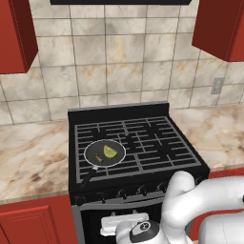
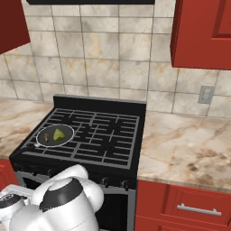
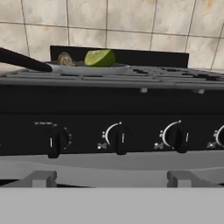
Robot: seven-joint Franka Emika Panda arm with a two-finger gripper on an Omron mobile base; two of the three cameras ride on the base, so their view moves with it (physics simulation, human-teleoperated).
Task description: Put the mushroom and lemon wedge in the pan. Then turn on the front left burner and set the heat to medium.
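The small black pan point(image 1: 88, 154) point(image 2: 42, 138) sits on the stove's front left burner with its handle toward the front. Inside it lie the tan mushroom point(image 1: 97, 156) point(image 2: 48, 136) and the yellow-green lemon wedge point(image 1: 110, 151) point(image 2: 58, 134). In the hand view the pan's rim point(image 3: 89, 68) shows edge-on, with the mushroom point(image 3: 65, 59) and lemon wedge point(image 3: 100, 57) above it. My gripper point(image 3: 112, 178) hangs low in front of the stove, open and holding nothing, facing the knob panel. The leftmost knob point(image 3: 54, 142) is left of centre, and another knob point(image 3: 119, 140) is about straight ahead.
The black stove point(image 1: 143, 138) stands between marble counters point(image 2: 189, 144). Two more knobs point(image 3: 178, 139) sit to the right on the panel. Red cabinets hang above on both sides point(image 2: 203, 31), and red cabinet doors flank the oven below.
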